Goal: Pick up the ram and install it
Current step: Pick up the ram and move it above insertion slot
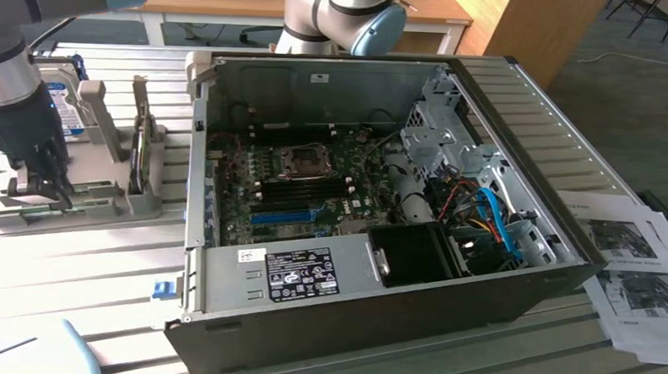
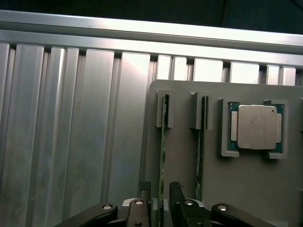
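The gripper [image 2: 161, 188] hung released, fingers either side of the ram [image 2: 164, 142] — not pinching it — which stood on edge in a grey holder [image 2: 222, 189]. Bare slatted table [image 2: 71, 142] lay beside it. The computer case's [image 1: 339, 331] white label [image 1: 299, 272] was too small to read.

The robot's grey arm [image 1: 4, 50] reaches straight down near the edge of the table [image 1: 92, 303] at the exterior view's left. Its wrist is vertical and its black gripper [image 1: 37, 182] is lowered close to the surface. The two fingers [image 2: 145, 191] stand parted, a narrow gap between them.
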You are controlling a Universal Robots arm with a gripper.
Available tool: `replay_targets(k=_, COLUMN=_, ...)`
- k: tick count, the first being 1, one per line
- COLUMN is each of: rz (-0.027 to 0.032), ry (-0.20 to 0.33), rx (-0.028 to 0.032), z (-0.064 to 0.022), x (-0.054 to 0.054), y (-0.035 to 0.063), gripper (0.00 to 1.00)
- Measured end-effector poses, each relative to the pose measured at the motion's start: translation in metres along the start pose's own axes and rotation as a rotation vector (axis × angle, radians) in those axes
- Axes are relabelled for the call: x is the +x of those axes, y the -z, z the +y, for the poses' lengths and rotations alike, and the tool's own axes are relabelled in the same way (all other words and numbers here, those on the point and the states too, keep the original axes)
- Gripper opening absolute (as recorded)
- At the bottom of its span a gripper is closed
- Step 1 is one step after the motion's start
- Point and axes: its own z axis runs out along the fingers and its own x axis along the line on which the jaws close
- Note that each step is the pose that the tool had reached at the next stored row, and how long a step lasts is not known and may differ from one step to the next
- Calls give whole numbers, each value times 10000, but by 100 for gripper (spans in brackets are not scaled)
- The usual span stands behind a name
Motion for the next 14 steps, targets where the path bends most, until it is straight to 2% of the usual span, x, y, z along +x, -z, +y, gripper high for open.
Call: replay_targets(k=14, rz=-1, ry=0, rx=4, z=-3, x=-14, y=-49, gripper=29)
